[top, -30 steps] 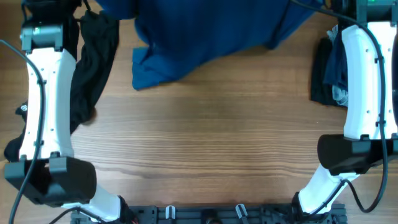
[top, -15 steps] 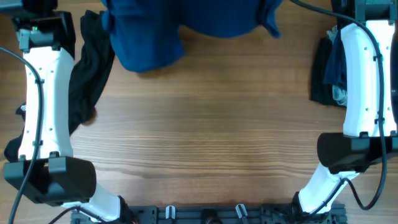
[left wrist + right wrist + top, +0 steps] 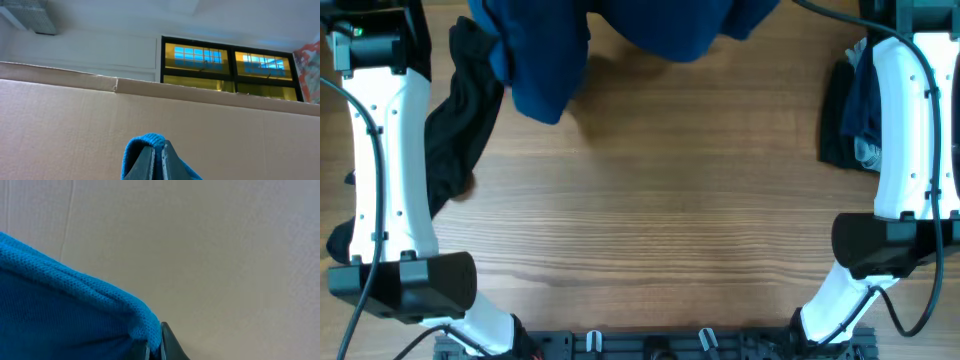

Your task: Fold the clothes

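We have the blue T-shirt (image 3: 655,28) held up in the air between the two grippers, and one lobe of it hangs lower on the left side, over the wood. Both arms hold it up. The left arm (image 3: 382,170) runs up the left edge and the right arm (image 3: 905,130) up the right.

In the left wrist view the left jaws are pressed fully together on a fold of the shirt (image 3: 147,138) — blue knit bulges over the tips, with a cardboard wall (image 3: 75,125) and a window (image 3: 230,65) behind. In the right wrist view the right jaws are likewise clamped tight on a ribbed blue hem (image 3: 75,287), which drapes away to the left.

The long black garment (image 3: 460,130) lies along the table's left side, partly under the left arm — its top end is below the shirt's hanging lobe. A small heap of black, navy and pale grey pieces (image 3: 845,110) sits at the right edge beside the right arm, apart from the shirt.
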Motion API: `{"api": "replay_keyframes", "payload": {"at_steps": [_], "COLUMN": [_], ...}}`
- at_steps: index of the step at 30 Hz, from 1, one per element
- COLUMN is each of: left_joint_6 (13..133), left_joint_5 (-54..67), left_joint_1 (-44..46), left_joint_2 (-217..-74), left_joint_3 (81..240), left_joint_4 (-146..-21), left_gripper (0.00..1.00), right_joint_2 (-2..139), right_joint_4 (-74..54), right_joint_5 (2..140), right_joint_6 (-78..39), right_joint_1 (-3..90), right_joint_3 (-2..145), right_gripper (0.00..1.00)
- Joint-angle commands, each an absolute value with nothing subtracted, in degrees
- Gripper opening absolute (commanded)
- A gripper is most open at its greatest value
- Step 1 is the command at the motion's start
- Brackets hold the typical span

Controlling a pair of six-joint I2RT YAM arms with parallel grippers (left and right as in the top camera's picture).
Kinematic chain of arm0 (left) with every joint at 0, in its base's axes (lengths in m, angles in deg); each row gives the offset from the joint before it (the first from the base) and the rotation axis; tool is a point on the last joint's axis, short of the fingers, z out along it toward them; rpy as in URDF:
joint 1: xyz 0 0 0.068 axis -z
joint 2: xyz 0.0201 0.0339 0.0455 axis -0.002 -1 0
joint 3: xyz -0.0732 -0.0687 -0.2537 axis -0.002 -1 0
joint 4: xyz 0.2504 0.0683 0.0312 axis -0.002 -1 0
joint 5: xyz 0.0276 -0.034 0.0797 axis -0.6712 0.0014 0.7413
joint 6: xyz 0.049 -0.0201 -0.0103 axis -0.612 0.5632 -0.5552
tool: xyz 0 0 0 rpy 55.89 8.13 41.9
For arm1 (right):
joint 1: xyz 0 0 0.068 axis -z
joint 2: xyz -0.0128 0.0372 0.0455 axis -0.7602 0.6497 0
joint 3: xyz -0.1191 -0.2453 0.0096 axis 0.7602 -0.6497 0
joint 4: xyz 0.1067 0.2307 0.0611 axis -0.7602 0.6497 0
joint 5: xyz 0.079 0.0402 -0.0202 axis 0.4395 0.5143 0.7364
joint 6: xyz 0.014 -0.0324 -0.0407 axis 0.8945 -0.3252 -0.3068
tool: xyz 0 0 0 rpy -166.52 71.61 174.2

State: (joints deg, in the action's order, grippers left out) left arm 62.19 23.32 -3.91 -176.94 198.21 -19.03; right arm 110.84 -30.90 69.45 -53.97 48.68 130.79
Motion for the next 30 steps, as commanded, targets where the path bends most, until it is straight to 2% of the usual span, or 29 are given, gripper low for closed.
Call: {"api": "replay_keyframes", "payload": {"at_steps": [1,8,11,15,17,24,30], "left_joint_6": [62.5,62.9,62.9,62.7,62.7,62.7,62.5], "left_joint_5": [28.4,42.7,42.8,38.3,34.3,22.3,20.0], "left_joint_1": [-4.9,-5.5,-6.0,-6.3,-6.5,-6.4,-6.3], "left_joint_2": [-176.1,-180.8,-182.8,-183.2,-182.9,-176.7,-169.6], "left_joint_3": [199.5,199.5,199.5,199.5,199.5,199.5,199.5], "left_joint_4": [-21.5,-20.2,-20.9,-28.9,-34.7,-71.1,-96.6], "left_gripper": [0.04,0.04,0.04,0.04,0.04,0.04,0.04], "right_joint_2": [110.3,111.1,111.1,111.1,111.1,106.7,104.1], "right_joint_4": [-31.2,-36.8,-40.0,-34.0,-29.3,1.0,23.6], "right_joint_5": [66.7,66.2,66.3,65.6,65.7,69.3,77.9], "right_joint_6": [-52.8,-52.9,-52.9,-52.9,-52.7,-52.4,-50.7], "right_joint_1": [51.1,53.7,54.6,55.0,55.0,55.0,55.0], "right_joint_3": [131.7,131.6,131.6,131.6,131.6,131.6,131.6], "right_gripper": [0.04,0.04,0.04,0.04,0.04,0.04,0.04]}}
